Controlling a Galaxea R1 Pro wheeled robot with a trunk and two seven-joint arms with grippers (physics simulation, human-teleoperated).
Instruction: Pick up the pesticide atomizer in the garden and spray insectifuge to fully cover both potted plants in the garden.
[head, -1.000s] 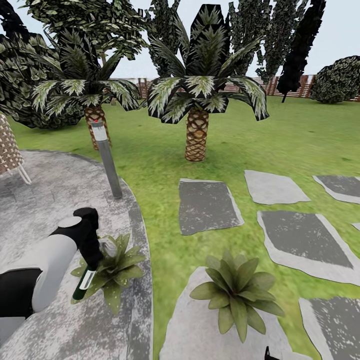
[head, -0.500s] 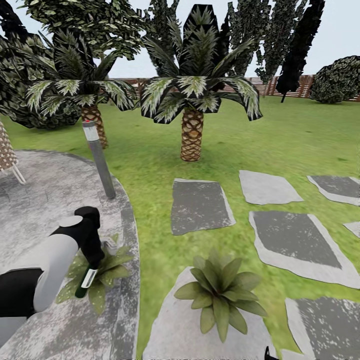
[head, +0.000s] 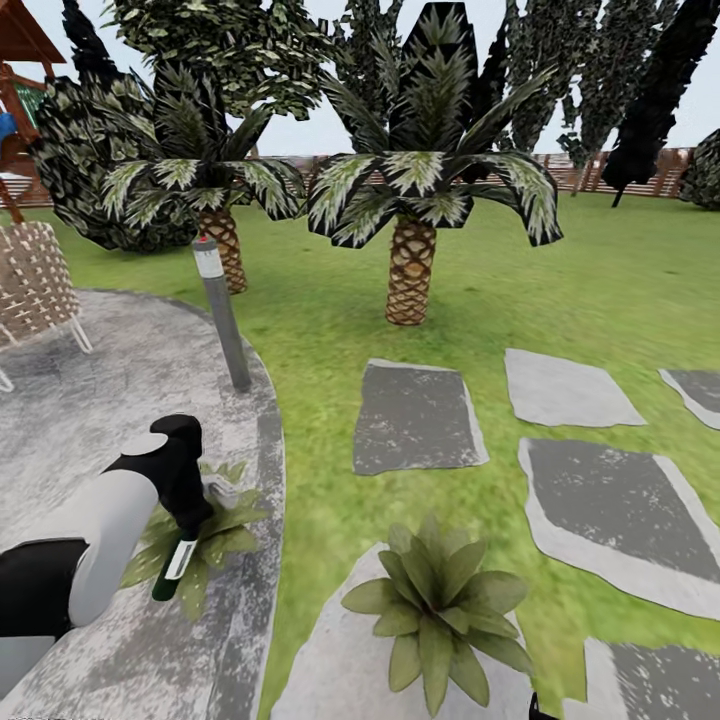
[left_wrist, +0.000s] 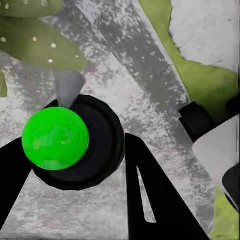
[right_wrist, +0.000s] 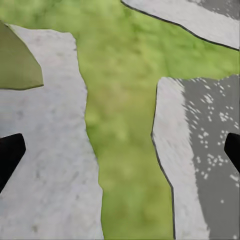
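Panning left, the head camera now takes in a wicker chair (head: 35, 285); the left claw (head: 185, 520) stays pinching the pesticide atomizer (head: 172, 568) over the near-left potted plant (head: 200, 535) on the patio (head: 90, 400). Sweeping the nozzle across every leaf should cover it best. Right claw (right_wrist: 120, 150) hangs spread above stepping stones (right_wrist: 45, 165).

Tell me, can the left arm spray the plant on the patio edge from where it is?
Probably yes. The left gripper holds the pesticide atomizer directly over that potted plant, nothing between them; the wrist view shows droplets on its leaves.
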